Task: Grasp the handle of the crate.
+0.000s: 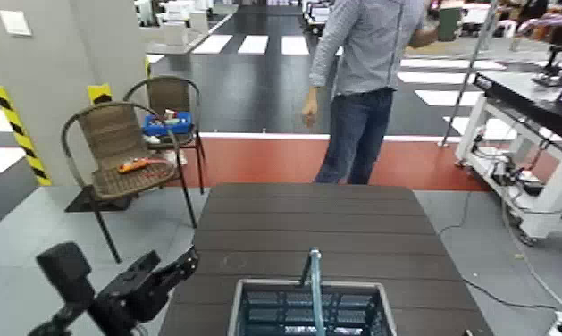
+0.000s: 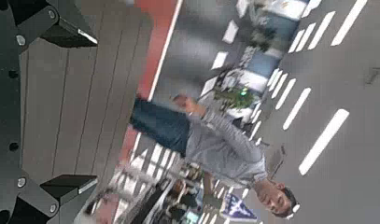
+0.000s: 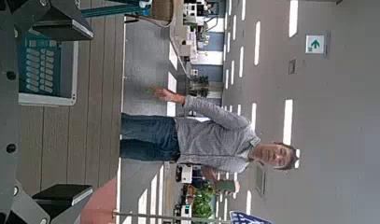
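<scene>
The crate [image 1: 309, 310], with dark teal lattice walls and a pale grey rim, stands on the dark brown table [image 1: 311, 219] at its near edge. Its thin teal handle [image 1: 315, 279] stands upright over the middle. My left gripper [image 1: 184, 264] hovers at the table's left edge, left of the crate and apart from it; in the left wrist view [image 2: 76, 112] its fingers [image 2: 59, 28] are spread wide and empty. My right gripper [image 3: 76, 112] is out of the head view; its fingers [image 3: 62, 21] are open and empty, with the crate [image 3: 38, 65] and handle [image 3: 122, 11] off to one side.
A person [image 1: 364, 80] stands just beyond the table's far edge. Two wicker chairs [image 1: 123, 152] stand at the far left; one holds a small blue bin [image 1: 168, 123], the other an orange tool [image 1: 139, 164]. A white equipment bench [image 1: 525, 134] with cables stands at the right.
</scene>
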Robot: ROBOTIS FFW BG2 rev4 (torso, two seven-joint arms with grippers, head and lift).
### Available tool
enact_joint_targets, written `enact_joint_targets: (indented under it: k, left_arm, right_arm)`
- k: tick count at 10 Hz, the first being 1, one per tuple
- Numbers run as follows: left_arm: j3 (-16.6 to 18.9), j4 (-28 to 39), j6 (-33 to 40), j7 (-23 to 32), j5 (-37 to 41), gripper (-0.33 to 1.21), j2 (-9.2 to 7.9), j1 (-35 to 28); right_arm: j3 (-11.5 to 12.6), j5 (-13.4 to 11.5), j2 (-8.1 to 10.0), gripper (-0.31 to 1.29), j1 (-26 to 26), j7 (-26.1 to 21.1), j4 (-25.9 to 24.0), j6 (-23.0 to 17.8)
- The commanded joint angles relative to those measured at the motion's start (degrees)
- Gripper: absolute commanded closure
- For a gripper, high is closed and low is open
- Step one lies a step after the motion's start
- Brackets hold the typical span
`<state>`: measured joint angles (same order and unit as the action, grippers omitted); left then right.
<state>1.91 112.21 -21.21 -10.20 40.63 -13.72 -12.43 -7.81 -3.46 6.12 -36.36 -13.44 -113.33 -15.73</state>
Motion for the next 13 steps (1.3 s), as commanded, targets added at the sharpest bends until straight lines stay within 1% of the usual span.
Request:
enact_joint_targets:
  k: [1, 2, 3, 4, 5, 7, 8, 10, 13]
  left_arm:
    - [2.7, -0.5, -16.3, 0.4, 15.6, 0.24, -2.98, 5.6]
    - [3.5, -1.6, -21.8, 0.6, 20.6, 0.24, -4.12, 7.7]
    - [3.5, -3.8, -28.1, 0.8, 25.9, 0.24, -5.44, 10.4]
    - [2.7, -6.7, -32.5, 0.4, 30.7, 0.24, -6.4, 12.9]
    - [1.3, -10.0, -35.3, 0.2, 35.7, 0.24, -6.93, 14.7]
    - [-1.8, -15.3, -40.2, 0.1, 43.0, 0.24, -7.63, 18.1]
    - [-3.3, -17.4, -41.7, 0.7, 46.0, 0.24, -7.9, 19.4]
    - [-5.9, -20.4, -43.8, 3.7, 51.3, 0.25, -7.9, 21.2]
    - [-9.4, -22.6, -44.1, 4.5, 53.2, 0.25, -6.58, 22.7]
  right_arm:
    - [-0.3, 0.0, 0.3, 0.15, 0.5, 0.0, 0.3, 0.1]
    - [-0.4, 0.1, 0.3, 0.15, 0.7, 0.0, 0.4, 0.2]
    - [-0.4, 0.2, 0.39, 0.15, 0.9, 0.1, 0.5, 0.3]
    - [-0.5, 0.4, 0.47, 0.15, 1.0, 0.2, 0.6, 0.3]
    - [-0.4, 0.5, 0.56, 0.15, 1.1, 0.3, 0.6, 0.3]
    - [-0.5, 0.6, 0.56, 0.15, 1.2, 0.5, 0.7, 0.2]
    - [-0.4, 0.6, 0.47, 0.15, 1.2, 0.6, 0.7, 0.1]
    - [-0.5, 0.6, 0.47, 0.15, 1.3, 0.7, 0.8, -0.1]
    - [-0.5, 0.6, 0.39, 0.15, 1.4, 0.8, 1.0, -0.3]
